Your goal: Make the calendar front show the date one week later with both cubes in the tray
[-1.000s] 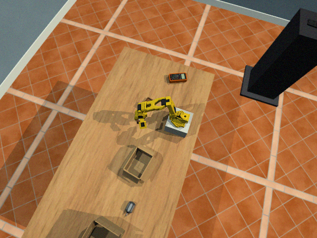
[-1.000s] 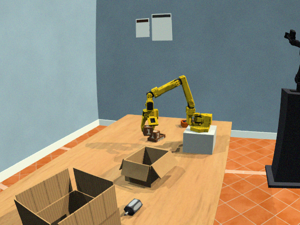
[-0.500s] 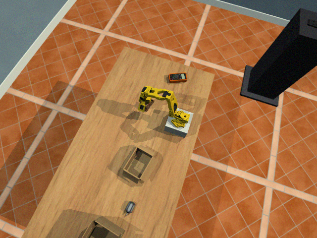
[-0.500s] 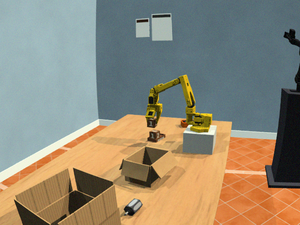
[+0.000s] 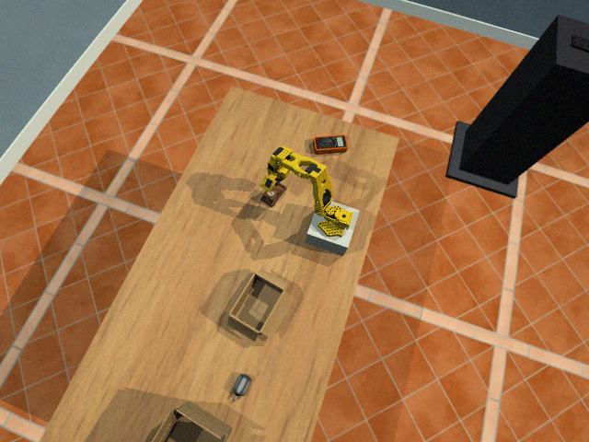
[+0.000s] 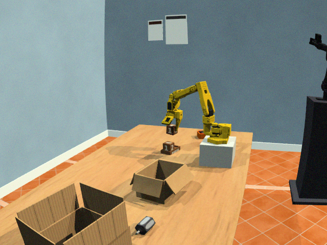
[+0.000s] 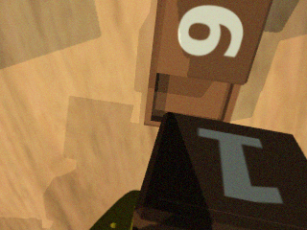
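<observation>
My gripper [image 6: 172,127] is shut on a dark brown number cube [image 6: 170,129] and holds it in the air above the tray. In the wrist view this held cube [image 7: 225,177] fills the lower right and shows a 1 on its top face. The brown calendar tray [image 6: 172,150] lies on the table below, with the other cube [image 6: 168,145] sitting in it. In the wrist view that cube [image 7: 211,40] shows a 6 or 9 on top, and the tray slot [image 7: 189,101] beside it is empty. From above, the arm covers only part of the tray [image 5: 276,189].
An open cardboard box [image 6: 161,180] stands in the middle of the table, a larger one [image 6: 73,218] at the near end. A small grey device [image 6: 144,224] lies near it. An orange multimeter [image 5: 329,143] lies behind the arm's white base block [image 6: 217,154].
</observation>
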